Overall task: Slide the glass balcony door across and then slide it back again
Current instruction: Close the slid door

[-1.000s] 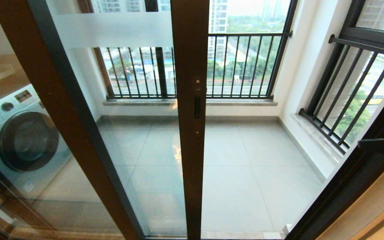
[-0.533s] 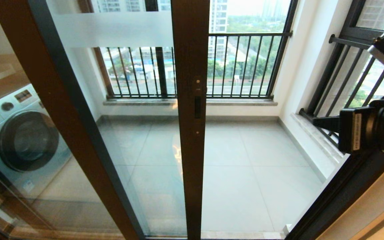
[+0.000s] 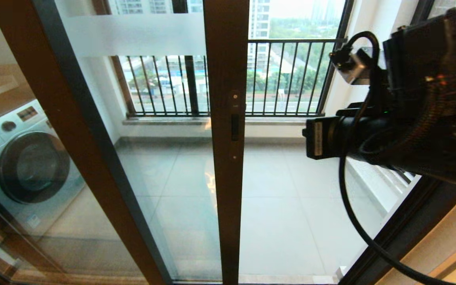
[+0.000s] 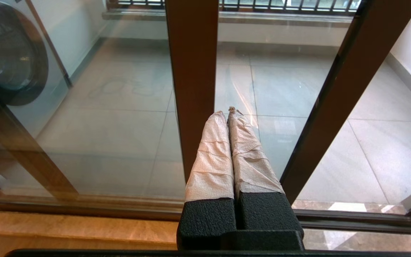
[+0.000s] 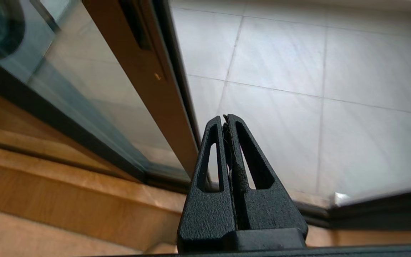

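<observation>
Standing partly slid across, glass balcony door (image 3: 152,118), its stile (image 3: 226,158) mid-opening. Hovering right of it, right gripper (image 5: 227,119), fingers together, gripping nothing. Resting low, left gripper (image 4: 227,114), closed, empty. Showing behind the glass: washing machine (image 3: 26,166), railing (image 3: 287,79).

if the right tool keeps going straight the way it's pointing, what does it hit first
Probably the balcony floor tiles; the shut right tool points just past the edge of the glass balcony door. Depth is unclear.
</observation>
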